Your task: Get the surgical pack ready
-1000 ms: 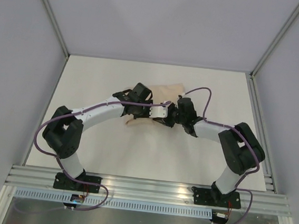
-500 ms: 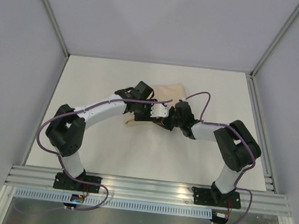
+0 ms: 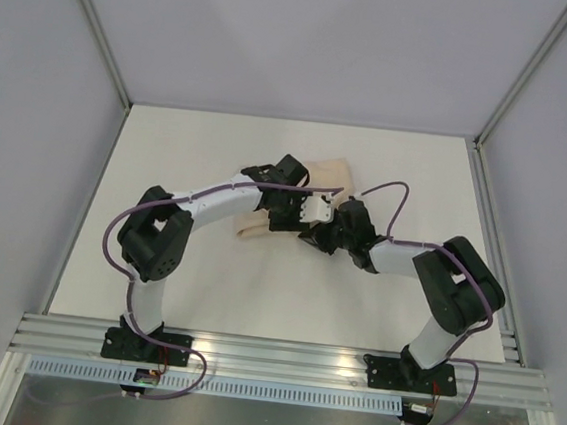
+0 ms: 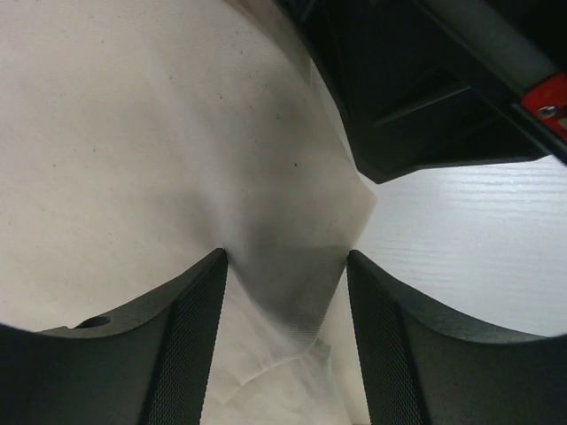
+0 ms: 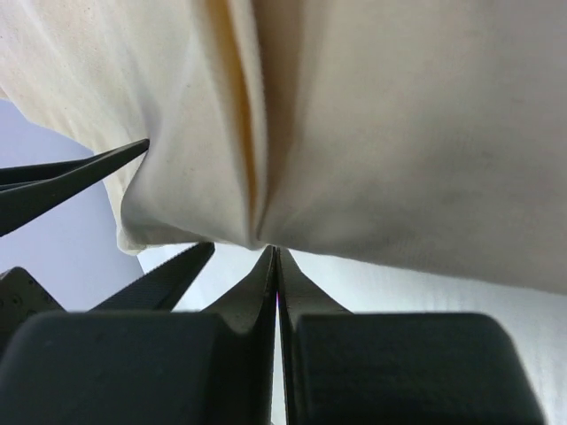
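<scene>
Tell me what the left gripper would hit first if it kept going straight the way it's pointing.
The tan cloth bundle. A raised fold of it sits right ahead, between the open fingers of the left gripper, so it would likely press into that fold first, though depth is hard to judge.

Overhead view: bright, even, diffuse light; faint soft shadows on the white table (image 3: pixel 375 302); mild sheen on the aluminium rail (image 3: pixel 280 358). Wrist views: tan cloth (image 4: pixel 133 133) softly shaded along its folds; right-wrist foreground dark, out of focus.
</scene>
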Motion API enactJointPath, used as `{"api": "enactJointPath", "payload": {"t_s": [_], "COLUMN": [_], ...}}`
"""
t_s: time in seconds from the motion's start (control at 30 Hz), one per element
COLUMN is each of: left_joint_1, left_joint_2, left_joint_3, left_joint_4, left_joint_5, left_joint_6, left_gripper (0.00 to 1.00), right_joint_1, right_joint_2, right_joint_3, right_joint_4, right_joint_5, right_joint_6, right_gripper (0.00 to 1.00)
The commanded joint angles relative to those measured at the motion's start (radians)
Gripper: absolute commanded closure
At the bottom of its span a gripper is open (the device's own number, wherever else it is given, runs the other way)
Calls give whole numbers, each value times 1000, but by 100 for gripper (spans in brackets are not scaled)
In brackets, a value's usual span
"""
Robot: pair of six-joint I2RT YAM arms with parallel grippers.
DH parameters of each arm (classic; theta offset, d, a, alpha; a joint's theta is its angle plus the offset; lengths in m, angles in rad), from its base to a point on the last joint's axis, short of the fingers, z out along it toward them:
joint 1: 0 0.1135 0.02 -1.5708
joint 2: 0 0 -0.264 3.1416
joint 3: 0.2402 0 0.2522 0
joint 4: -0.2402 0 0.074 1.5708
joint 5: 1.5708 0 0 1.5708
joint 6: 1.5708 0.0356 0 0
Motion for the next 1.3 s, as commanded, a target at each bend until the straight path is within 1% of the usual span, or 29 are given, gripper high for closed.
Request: {"api": "enactJointPath", "payload": {"t_s": [0.0,0.07,0.1,0.13,0.17,0.23,0.3,0.33,0.4,0.43,0.53,0.63,0.7,0.73,0.77,0.83,0.97,1.03,1.1,1.17,1.2,1.23,1.27], "left_joint_1": [-30,-32,-32,-32,-32,-32,-32,-32,-32,-33,-32,-32,-32,-32,-32,-33,-32,-32,-32,-32,-33,-32,-32], "left_joint_2": [21,26,26,26,25,14,8,6,14,27,38,17,8,5,3,6,37,44,57,67,67,67,67], "left_joint_3": [9,-1,0,6,19,28,26,25,19,19,39,48,58,63,75,74,85,106,121,123,121,118,118], "left_joint_4": [50,82,91,85,75,36,21,21,45,62,61,55,53,42,36,36,50,45,48,53,61,64,59], "left_joint_5": [-27,-55,-65,-65,-58,-18,25,31,2,-15,-50,-24,-13,-12,-12,-7,-19,7,13,2,-2,-10,-12], "left_joint_6": [-24,-36,-41,-50,-52,-49,-44,-41,-43,-43,-43,-59,-64,-64,-67,-59,-64,-67,-78,-75,-75,-72,-67], "left_gripper": [36,40,44,54,58,63,63,65,73,78,90,92,92,83,77,70,70,68,69,74,78,85,89], "right_joint_1": [-22,-25,-25,-25,-27,-25,-28,-31,-41,-42,-42,-39,-42,-42,-41,-42,-42,-42,-42,-42,-42,-42,-42], "right_joint_2": [-54,-67,-72,-80,-84,-89,-94,-100,-100,-101,-103,-110,-115,-118,-120,-117,-117,-120,-123,-129,-130,-132,-132], "right_joint_3": [-36,-47,-50,-48,-48,-48,-53,-59,-67,-74,-71,-64,-60,-59,-51,-50,-53,-47,-50,-53,-53,-53,-51], "right_joint_4": [51,51,46,34,29,20,17,17,22,29,31,14,9,5,-1,-7,-7,-17,-29,-27,-27,-32,-33], "right_joint_5": [39,39,37,36,31,26,26,26,25,22,8,-4,0,0,0,0,2,-9,-4,-3,-3,-4,-3], "right_joint_6": [10,7,0,-5,-11,-23,-25,-27,-27,-24,-25,-40,-47,-50,-51,-57,-56,-63,-70,-68,-71,-74,-74], "right_gripper": [99,100,100,100,99,100,99,99,100,100,100,99,100,99,99,99,99,99,100,99,100,99,100]}}
